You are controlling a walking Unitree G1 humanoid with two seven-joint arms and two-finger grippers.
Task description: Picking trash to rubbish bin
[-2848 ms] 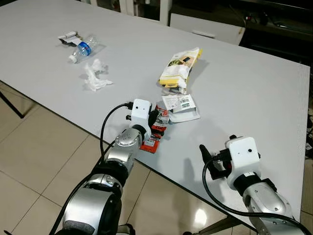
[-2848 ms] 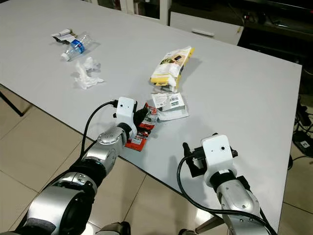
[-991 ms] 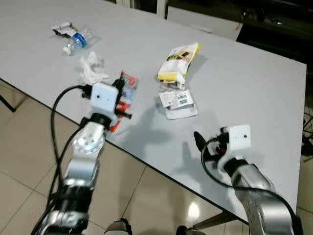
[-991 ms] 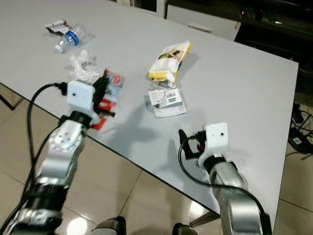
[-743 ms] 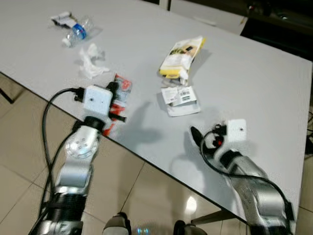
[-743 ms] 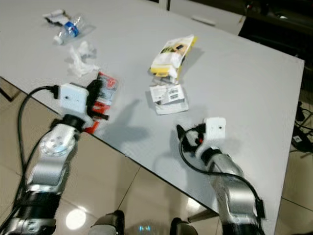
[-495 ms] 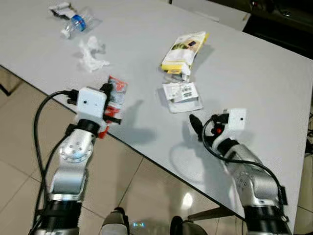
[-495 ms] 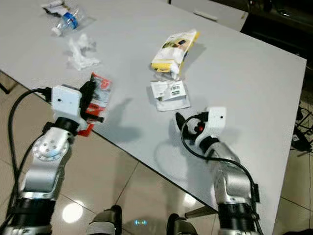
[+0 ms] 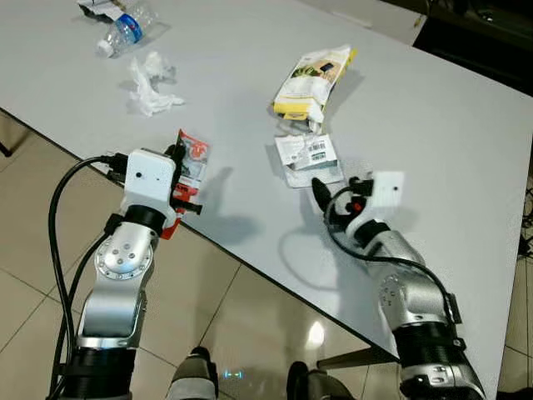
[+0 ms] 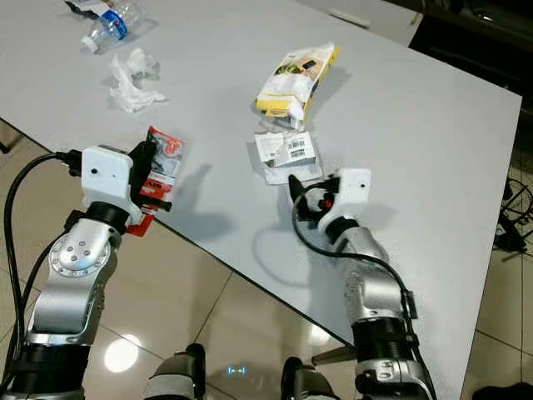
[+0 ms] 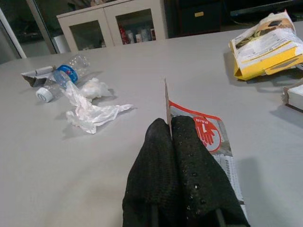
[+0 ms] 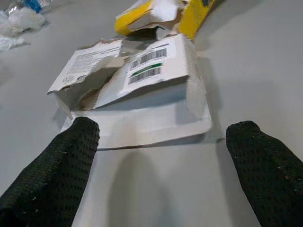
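Left gripper (image 11: 173, 137) jaws pinch the red wrapper (image 9: 191, 158); right gripper (image 12: 161, 137), jaws spread, probably closes on the torn white box (image 12: 142, 90) next.

Tabletop (image 9: 433, 125): large, pale grey, matte, dark thin edge; runs diagonally across head views. Floor (image 9: 33, 250): beige glossy tiles, dark grout lines, bright lamp reflection on floor below tabletop edge. Dark table leg (image 9: 4, 150) at far left edge. Cabinet (image 11: 113, 26): low, cream, glass doors, small items inside, beyond tabletop. Dark furniture (image 11: 208, 14) beside cabinet. Cables (image 10: 510, 221) on floor at right. Lighting: even, indoor.
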